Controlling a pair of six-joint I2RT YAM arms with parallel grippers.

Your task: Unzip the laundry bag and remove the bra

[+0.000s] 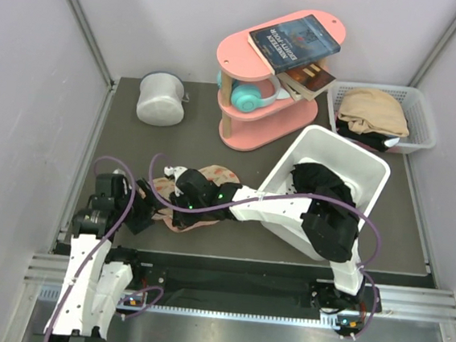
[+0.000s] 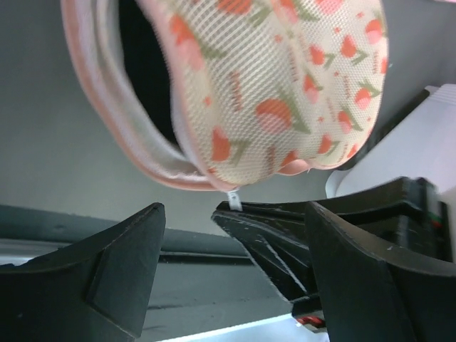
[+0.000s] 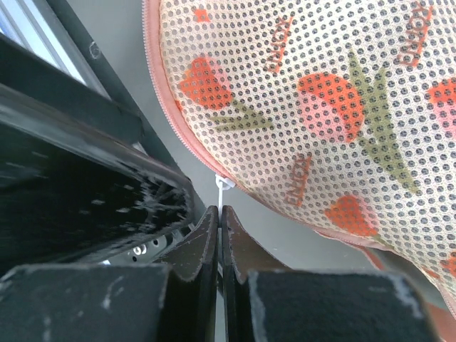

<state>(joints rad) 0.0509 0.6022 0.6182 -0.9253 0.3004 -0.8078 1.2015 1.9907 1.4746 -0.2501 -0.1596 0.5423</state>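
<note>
The laundry bag (image 1: pixel 215 176) is a beige-pink mesh pouch with red tulip prints, lying on the dark table in front of the arms. My right gripper (image 1: pixel 184 193) reaches across to the bag's left end. In the right wrist view my right gripper (image 3: pixel 219 214) is shut on the white zipper pull (image 3: pixel 222 187) at the bag's (image 3: pixel 320 100) pink zipper edge. My left gripper (image 2: pixel 235 285) is open just below the bag (image 2: pixel 285 92), with the right gripper's fingers (image 2: pixel 271 242) and the pull (image 2: pixel 234 199) between its jaws. A dark gap (image 2: pixel 146 78) shows in the bag's side. The bra is hidden.
A tilted white bin (image 1: pixel 294 157) holding black clothes stands right of the bag. A white slotted basket (image 1: pixel 416 104) with beige clothing is at the back right. A pink shelf (image 1: pixel 251 137) with books and headphones and a white-grey cylinder (image 1: pixel 161 98) stand at the back.
</note>
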